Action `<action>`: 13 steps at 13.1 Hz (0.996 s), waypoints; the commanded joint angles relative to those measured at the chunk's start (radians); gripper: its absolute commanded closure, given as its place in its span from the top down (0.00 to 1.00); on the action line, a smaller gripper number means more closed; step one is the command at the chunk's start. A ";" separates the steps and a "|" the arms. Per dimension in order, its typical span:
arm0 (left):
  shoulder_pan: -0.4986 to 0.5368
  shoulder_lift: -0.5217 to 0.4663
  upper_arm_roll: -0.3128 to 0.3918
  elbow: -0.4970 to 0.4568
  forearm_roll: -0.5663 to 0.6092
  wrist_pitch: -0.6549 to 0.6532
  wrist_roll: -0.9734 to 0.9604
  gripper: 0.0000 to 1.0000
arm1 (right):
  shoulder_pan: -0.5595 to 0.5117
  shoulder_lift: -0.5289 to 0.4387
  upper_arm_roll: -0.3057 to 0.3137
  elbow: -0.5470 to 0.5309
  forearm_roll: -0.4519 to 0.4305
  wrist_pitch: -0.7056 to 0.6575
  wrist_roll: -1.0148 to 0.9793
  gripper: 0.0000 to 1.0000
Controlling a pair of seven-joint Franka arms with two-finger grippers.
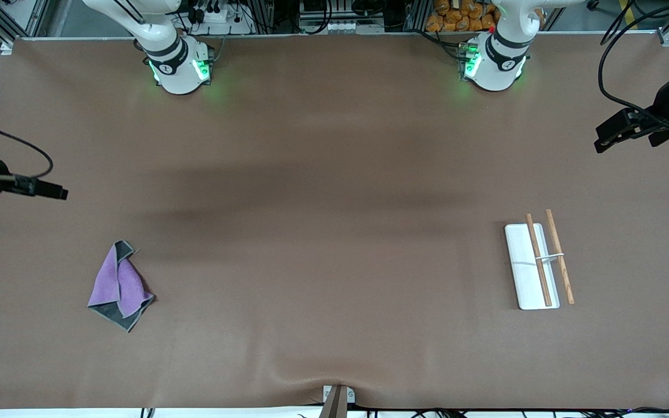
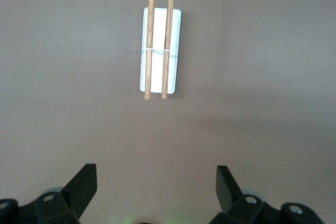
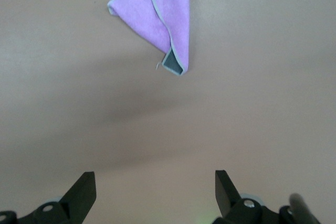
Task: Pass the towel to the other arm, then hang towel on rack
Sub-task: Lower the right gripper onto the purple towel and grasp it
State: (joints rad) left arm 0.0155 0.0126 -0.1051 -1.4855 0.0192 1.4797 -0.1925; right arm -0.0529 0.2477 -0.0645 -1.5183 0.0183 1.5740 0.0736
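Watching the fold is what you are needing to do first: the towel (image 1: 119, 285) is lying crumpled and doubled over on the table (image 1: 334, 174), so a pinch that is taking only one thin layer or a loose corner is likely to be letting the cloth slip or unfurl on the lift, and a limp, dangling towel is then giving the other arm a poor edge to catch at the hand-over. You are also risking a knock to the rack (image 1: 538, 264), since it is looking light and its two thin wooden rods are offering a narrow target for draping. Item, towel: small purple cloth, dark grey reverse and edging showing at the turned corners, resting toward the right arm's end of the table, well apart from the rack, which is sitting toward the left arm's end. Right gripper (image 3: 155, 192): fingers spread wide, holding nothing, hovering near the towel. Left gripper (image 2: 156, 190): fingers likewise apart and empty, waiting over bare table near the rack.
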 commanded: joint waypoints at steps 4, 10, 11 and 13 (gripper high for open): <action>0.003 -0.010 -0.010 0.002 0.010 -0.015 0.005 1.00 | -0.025 0.166 0.011 0.012 0.000 0.161 0.014 1.00; 0.003 0.004 -0.010 -0.002 0.010 -0.012 0.007 1.00 | -0.047 0.346 0.011 0.013 -0.001 0.403 0.011 1.00; 0.003 0.007 -0.010 -0.002 0.010 -0.010 0.007 1.00 | -0.053 0.375 0.011 0.012 0.002 0.440 0.011 1.00; 0.001 0.015 -0.010 -0.002 0.005 -0.004 0.001 1.00 | -0.064 0.438 0.011 0.012 0.002 0.491 0.000 1.00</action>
State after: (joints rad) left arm 0.0153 0.0220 -0.1099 -1.4938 0.0192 1.4785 -0.1925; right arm -0.0898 0.6308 -0.0667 -1.5255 0.0192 2.0346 0.0743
